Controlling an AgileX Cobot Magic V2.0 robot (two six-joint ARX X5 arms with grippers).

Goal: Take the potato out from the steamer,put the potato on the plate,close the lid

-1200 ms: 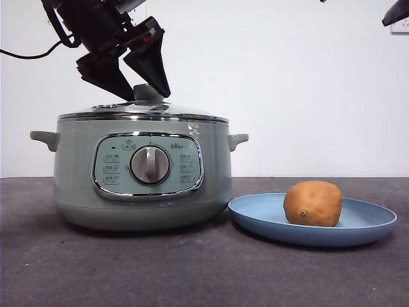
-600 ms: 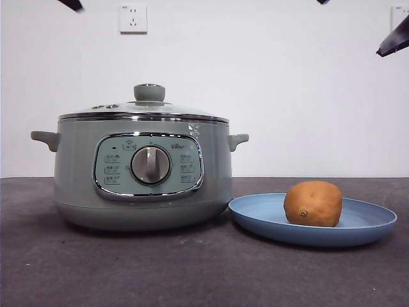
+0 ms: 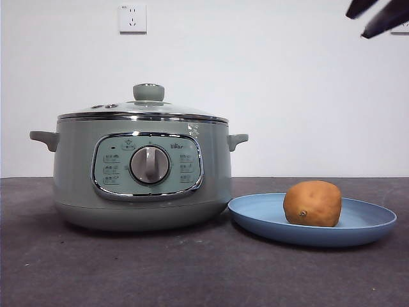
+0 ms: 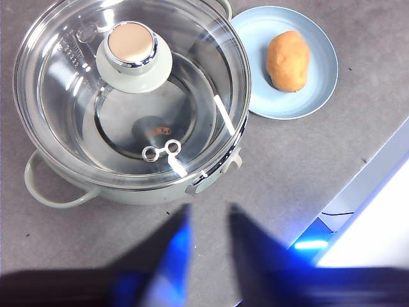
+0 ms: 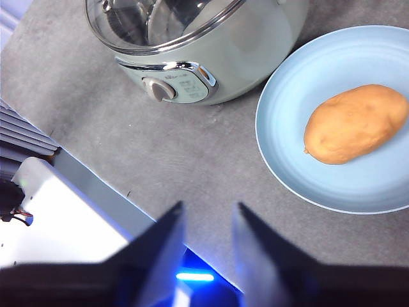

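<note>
Grey tabletop, white wall behind: the left gripper (image 4: 206, 246) hangs high above the steamer (image 3: 142, 173), jaws apart and empty; the right gripper (image 5: 206, 246), likewise parted, hovers above the blue plate (image 3: 358, 229). Beside the steamer, the potato (image 3: 312, 203) rests on that plate. The glass lid (image 4: 131, 93) sits closed on the steamer.

I've got both arms up high, clear of the table. Left black two-jaw gripper (image 4: 208, 233): jaws apart, nothing btwn them. Right black two-jaw gripper (image 5: 208, 233): jaws apart too, empty. Front cam shows just black tips (image 3: 377, 16) at top right corner.
</note>
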